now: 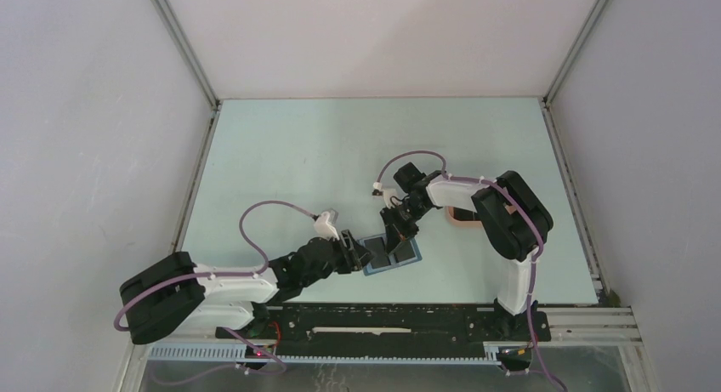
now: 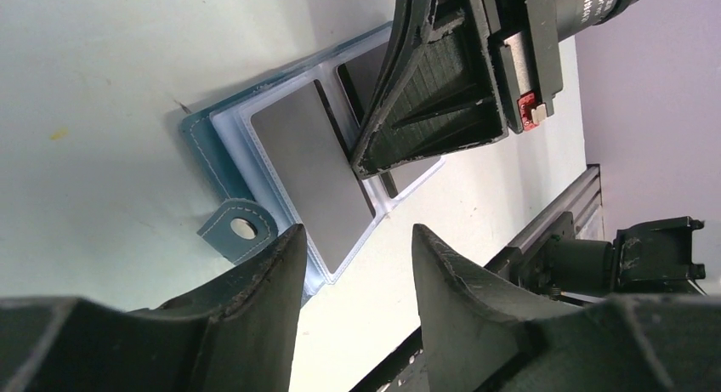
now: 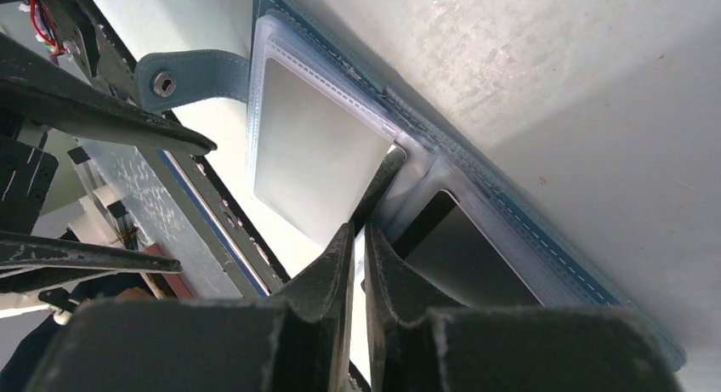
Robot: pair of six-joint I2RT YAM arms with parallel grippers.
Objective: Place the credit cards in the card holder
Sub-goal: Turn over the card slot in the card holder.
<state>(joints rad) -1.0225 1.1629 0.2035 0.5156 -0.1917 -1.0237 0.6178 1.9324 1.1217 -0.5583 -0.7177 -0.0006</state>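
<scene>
Currently card holder lies open on table. Right gripper nearly closed, pinching thin dark card at its fold. Left gripper half-open, empty, beside snap tab.

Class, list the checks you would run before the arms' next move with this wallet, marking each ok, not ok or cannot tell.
1. The wallet lies open and flat: ok.
2. The right gripper pinches a dark card edge-on: ok.
3. The card's edge has entered a sleeve: cannot tell.
4. The left gripper is open and empty: ok.
5. The left gripper is touching the wallet: cannot tell.
</scene>
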